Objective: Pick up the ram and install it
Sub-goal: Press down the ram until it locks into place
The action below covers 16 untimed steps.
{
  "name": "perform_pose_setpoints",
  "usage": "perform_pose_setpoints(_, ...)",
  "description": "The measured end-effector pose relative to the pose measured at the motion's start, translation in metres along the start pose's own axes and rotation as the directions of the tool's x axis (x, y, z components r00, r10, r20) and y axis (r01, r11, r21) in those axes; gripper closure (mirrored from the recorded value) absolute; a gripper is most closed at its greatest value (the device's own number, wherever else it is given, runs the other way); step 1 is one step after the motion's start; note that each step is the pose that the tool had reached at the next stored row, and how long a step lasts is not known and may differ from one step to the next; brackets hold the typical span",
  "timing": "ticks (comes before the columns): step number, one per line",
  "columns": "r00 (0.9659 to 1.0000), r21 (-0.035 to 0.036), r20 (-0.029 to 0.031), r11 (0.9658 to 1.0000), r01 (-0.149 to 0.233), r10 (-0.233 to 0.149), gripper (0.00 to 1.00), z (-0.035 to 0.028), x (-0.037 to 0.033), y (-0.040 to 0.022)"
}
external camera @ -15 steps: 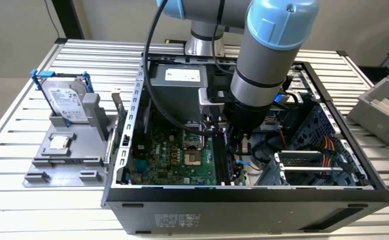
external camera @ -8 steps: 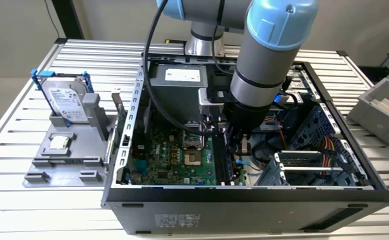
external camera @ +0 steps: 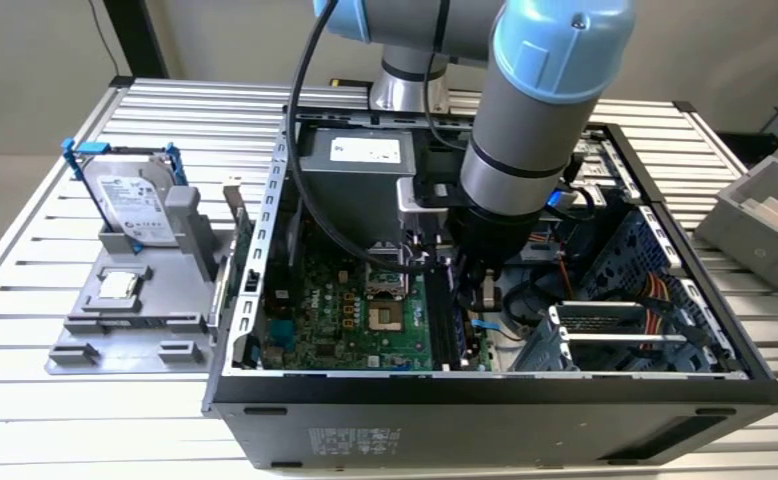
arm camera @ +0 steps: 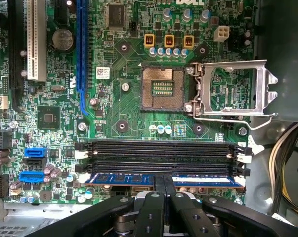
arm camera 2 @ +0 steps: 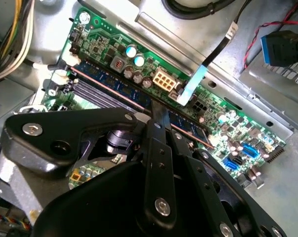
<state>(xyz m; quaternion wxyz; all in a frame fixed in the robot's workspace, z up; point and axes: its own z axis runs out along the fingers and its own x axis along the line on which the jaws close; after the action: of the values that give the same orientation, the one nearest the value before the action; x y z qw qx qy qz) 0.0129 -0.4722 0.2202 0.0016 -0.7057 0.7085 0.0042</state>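
The ram (arm camera: 119,178) is a long thin bluish stick standing on edge in the motherboard slot nearest my gripper, beside three empty black slots (arm camera: 158,154). My gripper (arm camera: 164,183) is shut on the ram's middle, its two black fingers pressed close together over the top edge. In the second wrist view the ram (arm camera 2: 114,86) runs diagonally across the green board, with the fingertip (arm camera 2: 159,114) meeting it. In the exterior view the arm reaches down into the open computer case (external camera: 496,400), and the gripper (external camera: 476,300) sits low over the motherboard (external camera: 336,310).
An empty processor socket (arm camera: 161,89) with its metal bracket (arm camera: 233,89) swung open lies beyond the slots. Cable bundles (arm camera: 287,158) run beside the board. Outside the case, a grey fixture (external camera: 122,320) holds a hard drive in a blue frame (external camera: 136,205) and a square chip (external camera: 120,287).
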Motion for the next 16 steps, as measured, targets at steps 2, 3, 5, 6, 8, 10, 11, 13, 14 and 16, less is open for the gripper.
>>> perform_pose_setpoints(2,1.0,-0.0001,-0.0004,1.0,0.0,0.0,1.0,0.0,0.0,0.0)
perform_pose_setpoints(3,1.0,-0.0001,-0.0004,1.0,0.0,0.0,1.0,0.0001,0.0001,0.0)
perform_pose_setpoints(5,1.0,-0.0001,-0.0003,1.0,0.0,0.0,1.0,0.0003,0.0001,0.0)
perform_pose_setpoints(6,1.0,-0.0001,-0.0004,1.0,0.0,0.0,1.0,0.0003,0.0001,0.0)
perform_pose_setpoints(8,1.0,-0.0001,-0.0003,1.0,0.0,0.0,1.0,0.0004,0.0,0.0)
perform_pose_setpoints(10,1.0,-0.0001,-0.0003,1.0,0.0,0.0,1.0,0.0005,0.0001,0.0)
perform_pose_setpoints(11,1.0,-0.0001,-0.0003,1.0,0.0,0.0,1.0,0.0006,0.0001,0.0)
perform_pose_setpoints(13,1.0,0.0,-0.0002,1.0,0.0,0.0,1.0,0.0002,0.0,0.0)
perform_pose_setpoints(14,1.0,0.0001,0.0003,1.0,0.0,0.0,1.0,-0.0005,0.0,0.0)
perform_pose_setpoints(16,1.0,-0.0002,0.0027,1.0,0.0,0.0,1.0,-0.0034,-0.0004,0.0)
